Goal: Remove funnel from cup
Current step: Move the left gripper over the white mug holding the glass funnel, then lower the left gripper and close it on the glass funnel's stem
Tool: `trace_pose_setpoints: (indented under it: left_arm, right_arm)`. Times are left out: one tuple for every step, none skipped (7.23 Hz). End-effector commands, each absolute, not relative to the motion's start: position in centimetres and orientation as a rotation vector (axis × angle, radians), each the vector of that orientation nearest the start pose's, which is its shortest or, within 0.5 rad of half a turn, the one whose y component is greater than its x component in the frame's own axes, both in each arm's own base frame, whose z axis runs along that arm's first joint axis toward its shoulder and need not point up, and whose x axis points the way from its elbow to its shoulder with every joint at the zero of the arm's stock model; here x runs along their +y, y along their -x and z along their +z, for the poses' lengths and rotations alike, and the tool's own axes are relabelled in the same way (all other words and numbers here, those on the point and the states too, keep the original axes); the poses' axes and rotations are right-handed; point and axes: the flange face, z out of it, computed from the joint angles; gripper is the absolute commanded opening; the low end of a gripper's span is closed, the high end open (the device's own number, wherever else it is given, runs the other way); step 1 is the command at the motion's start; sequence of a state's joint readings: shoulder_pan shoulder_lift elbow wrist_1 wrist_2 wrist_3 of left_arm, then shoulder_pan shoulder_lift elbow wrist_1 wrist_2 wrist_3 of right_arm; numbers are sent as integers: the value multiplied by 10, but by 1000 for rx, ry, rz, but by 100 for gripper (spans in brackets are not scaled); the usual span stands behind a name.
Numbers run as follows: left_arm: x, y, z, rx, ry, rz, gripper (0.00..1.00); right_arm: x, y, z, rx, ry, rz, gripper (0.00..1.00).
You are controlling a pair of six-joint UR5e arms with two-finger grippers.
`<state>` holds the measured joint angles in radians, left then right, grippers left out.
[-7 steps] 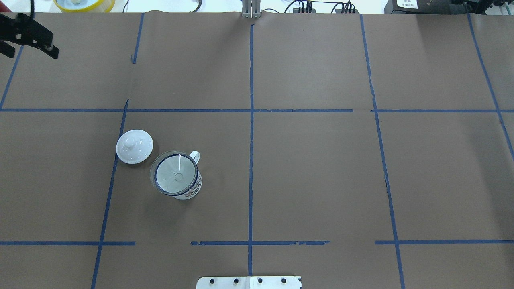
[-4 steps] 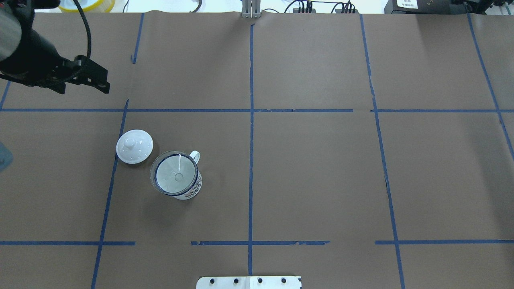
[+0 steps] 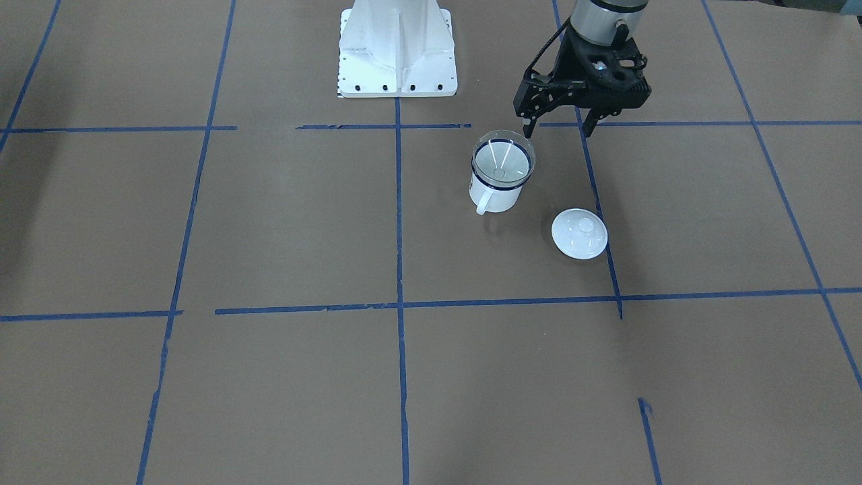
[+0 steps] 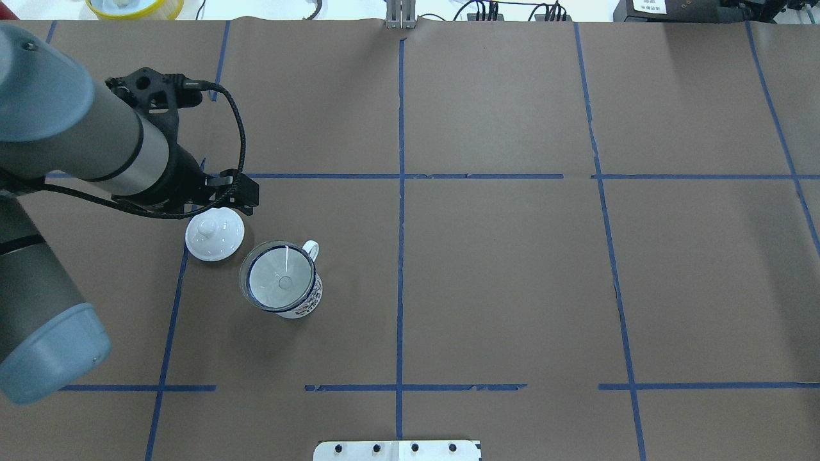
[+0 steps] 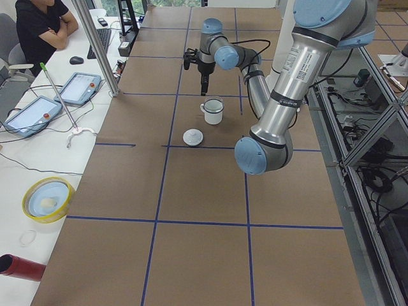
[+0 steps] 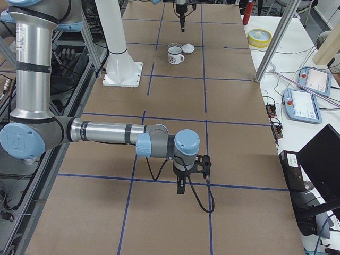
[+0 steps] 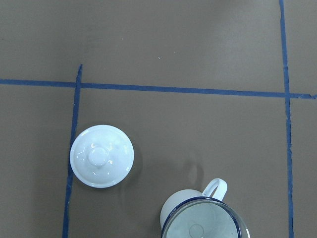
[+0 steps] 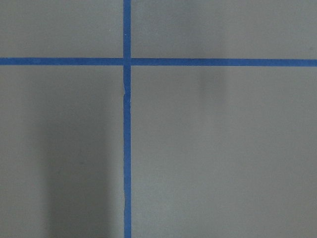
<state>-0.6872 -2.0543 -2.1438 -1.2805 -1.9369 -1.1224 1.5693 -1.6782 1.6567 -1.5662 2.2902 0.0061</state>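
The clear funnel (image 3: 503, 158) sits in the white mug with a dark blue rim, the cup (image 3: 497, 194), left of the table's middle. Both show from overhead, the funnel (image 4: 279, 276) inside the cup (image 4: 306, 302), and at the bottom of the left wrist view, funnel (image 7: 203, 225) in cup (image 7: 173, 206). My left gripper (image 3: 558, 128) is open and empty, hanging above the table just beside the cup; from overhead the gripper (image 4: 238, 195) is above the lid's far edge. My right gripper (image 6: 180, 187) is far off over bare table; it is open and empty.
A round white knobbed lid (image 4: 214, 233) lies on the table beside the cup, also in the front view (image 3: 579, 233) and the left wrist view (image 7: 101, 155). The robot's white base (image 3: 397, 47) stands at the table's near edge. A yellow bowl (image 4: 134, 6) sits beyond the far left corner.
My left arm has swung in from the far left corner towards the lid and cup. The cup, funnel and lid have not moved.
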Motion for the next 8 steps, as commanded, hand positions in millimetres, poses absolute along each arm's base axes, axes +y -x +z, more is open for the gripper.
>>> trace_pose_setpoints:
  left_arm:
    - [-393,-391,181,795,-100,-62,100]
    - [-385,-405,182,788,-90,-46,100]
    - [-376,-433,187,764,-67,-51,100]
    - [-370,-460,190,738,-72,-41,100]
    - [-370,-467,193,757,-81,-33,100]
    - [-371,-471,196,763,-84,-30,93]
    - [-376,-480,201,762,-84,-29,87]
    - [-380,-488,210,767,-87,-27,82]
  right_arm:
    - [-445,-67,670,-719,19,10,100]
    - [-445,-67,670,-719,19,10,100]
    - [-445,-67,670,-719,19,10,100]
    - [-445,-67,670,-719,19,10,100]
    - [-445,-67,670,-719,19,10,100]
    - [-445,-67,670,-719,19,10,100]
    - [-445,-67,670,-719,19,10,100]
    - [-445,-67,670,-719,19,10,100]
